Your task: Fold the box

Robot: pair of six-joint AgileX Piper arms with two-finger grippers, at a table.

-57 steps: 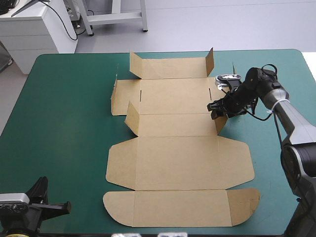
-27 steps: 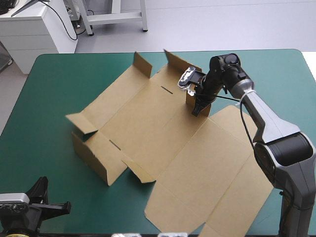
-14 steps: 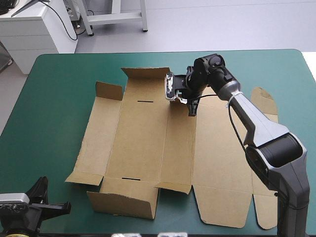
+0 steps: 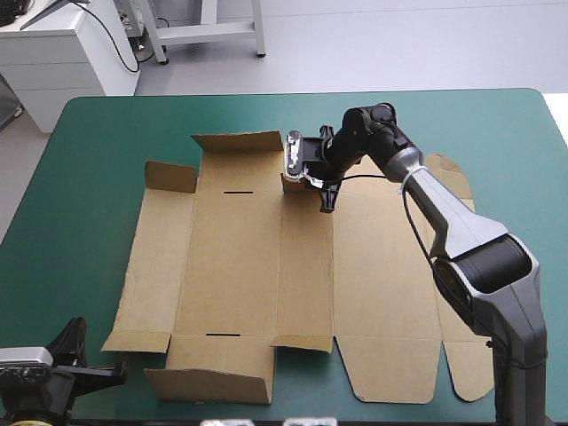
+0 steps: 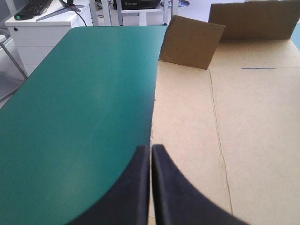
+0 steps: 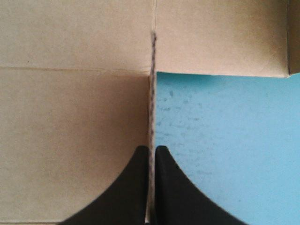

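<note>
We count one brown box [image 4: 257, 266], lying mostly flat. Of the two grippers, the right gripper [image 6: 151, 150] is clamped on its board edge; the left gripper [image 5: 151, 149] has its fingers together

Grey floor [image 4: 399, 44], white cabinet [image 4: 62, 58], metal frame [image 4: 209, 34] beyond table [image 4: 98, 195]

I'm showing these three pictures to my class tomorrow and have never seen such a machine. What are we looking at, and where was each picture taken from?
It is a robot with two arms. One picture looks down from above; the other two come from a camera on each wrist. On the teal-green table lies a brown box, a cut sheet of board, mostly flat with some flaps raised. The right hand pinches an upright flap near its far edge. The left hand, fingers shut, holds nothing, near the table's near left corner.
</note>
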